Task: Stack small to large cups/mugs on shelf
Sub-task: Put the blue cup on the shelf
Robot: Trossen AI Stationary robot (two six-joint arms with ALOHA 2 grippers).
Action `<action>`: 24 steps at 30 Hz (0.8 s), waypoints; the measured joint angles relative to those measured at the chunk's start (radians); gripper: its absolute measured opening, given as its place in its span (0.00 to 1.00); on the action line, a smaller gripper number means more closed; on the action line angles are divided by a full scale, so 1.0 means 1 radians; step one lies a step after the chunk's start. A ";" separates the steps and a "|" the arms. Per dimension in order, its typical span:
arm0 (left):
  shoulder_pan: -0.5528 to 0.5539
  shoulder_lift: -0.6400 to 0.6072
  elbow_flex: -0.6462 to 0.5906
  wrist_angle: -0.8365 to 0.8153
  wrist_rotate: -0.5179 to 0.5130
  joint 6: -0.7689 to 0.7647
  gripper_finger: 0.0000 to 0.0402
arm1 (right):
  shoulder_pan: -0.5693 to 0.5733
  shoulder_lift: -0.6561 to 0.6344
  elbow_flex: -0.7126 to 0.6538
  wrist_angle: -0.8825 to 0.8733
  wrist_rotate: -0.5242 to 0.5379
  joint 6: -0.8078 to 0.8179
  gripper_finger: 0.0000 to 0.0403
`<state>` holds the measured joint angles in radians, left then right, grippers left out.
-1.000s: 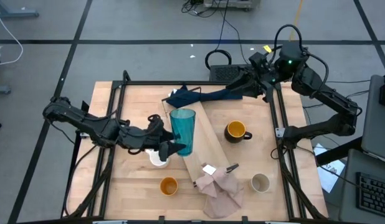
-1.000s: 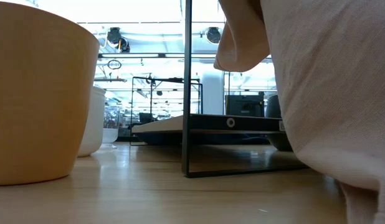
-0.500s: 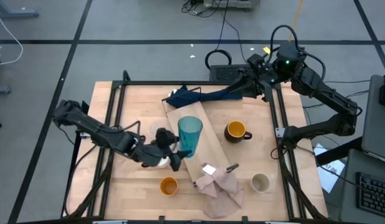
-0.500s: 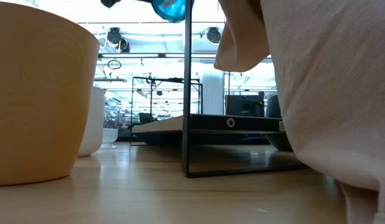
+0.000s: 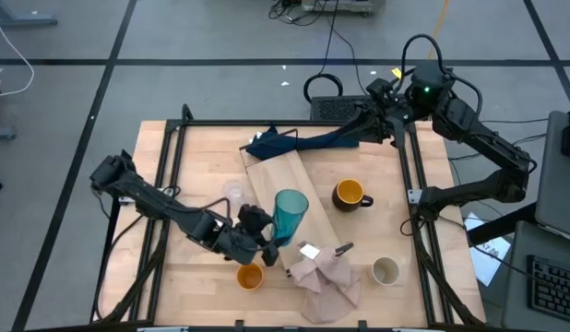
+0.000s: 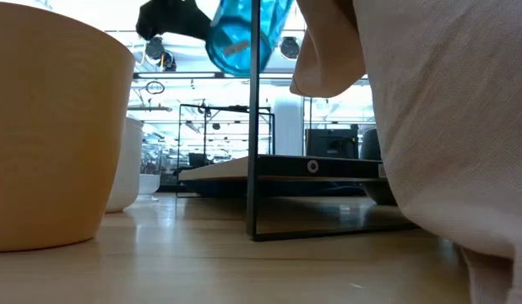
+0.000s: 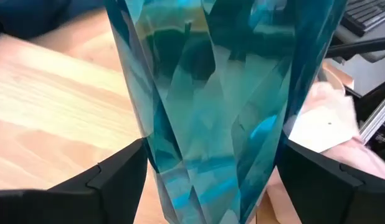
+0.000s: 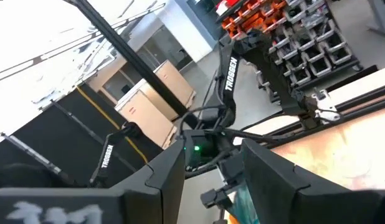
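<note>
My left gripper [image 5: 276,236] holds the teal cup [image 5: 290,214], which hangs in the air over the near part of the pale wood shelf [image 5: 276,180]; the low view shows the cup's base [image 6: 237,46] high above the table. The orange cup [image 5: 250,275] stands on its base near the front edge, the mustard mug [image 5: 350,194] to the right of the shelf, the beige-grey cup [image 5: 385,270] at the near right, the clear glass [image 5: 232,191] left of the shelf. The white mug [image 6: 126,165] shows only in the low view. My right gripper [image 5: 366,118] waits open at the far right corner. My left gripper pinches the teal cup's lower wall [image 7: 180,180] between its two fingers [image 7: 111,183], one on each side. The fingers slant down from the table's left. The cup is lifted clear of the table and shelf, tilted with its rim leaning away from the gripper.
A dark blue cloth [image 5: 299,141] lies over the shelf's far end, reaching toward my right gripper. A pinkish-beige cloth [image 5: 326,277] covers the shelf's near end, with a small white tag and a metal object on it. A black frame rail [image 6: 254,127] borders the table.
My left gripper has carried the teal cup toward the table's near edge and a little to the right, and has come down: the cup's base has dropped into the top of the low view. The hold has stayed the same. The white mug is now covered by the arm from above.
</note>
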<state>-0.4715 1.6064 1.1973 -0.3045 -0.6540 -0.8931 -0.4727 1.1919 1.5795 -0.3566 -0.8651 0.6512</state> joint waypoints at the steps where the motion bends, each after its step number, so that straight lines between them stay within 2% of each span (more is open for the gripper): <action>1: -0.005 0.011 0.000 0.011 -0.005 -0.008 0.79 | -0.003 -0.001 0.000 -0.002 -0.002 0.000 0.37; 9: -0.040 0.084 0.000 0.075 -0.121 -0.051 0.83 | -0.029 -0.004 0.000 -0.066 -0.030 -0.015 0.37; 14: -0.055 0.126 0.000 0.079 -0.200 -0.047 0.81 | -0.041 -0.003 0.000 -0.077 -0.030 0.003 0.37; 18: -0.060 0.153 0.000 0.080 -0.201 -0.054 0.79 | -0.044 -0.003 0.000 -0.076 -0.031 0.018 0.37; 24: -0.061 0.194 0.001 0.082 -0.175 -0.100 0.83 | -0.044 -0.003 0.000 -0.079 -0.031 0.018 0.37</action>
<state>-0.5323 1.8004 1.1984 -0.2222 -0.8292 -0.9932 -0.5167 1.1885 1.5795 -0.4360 -0.8959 0.6693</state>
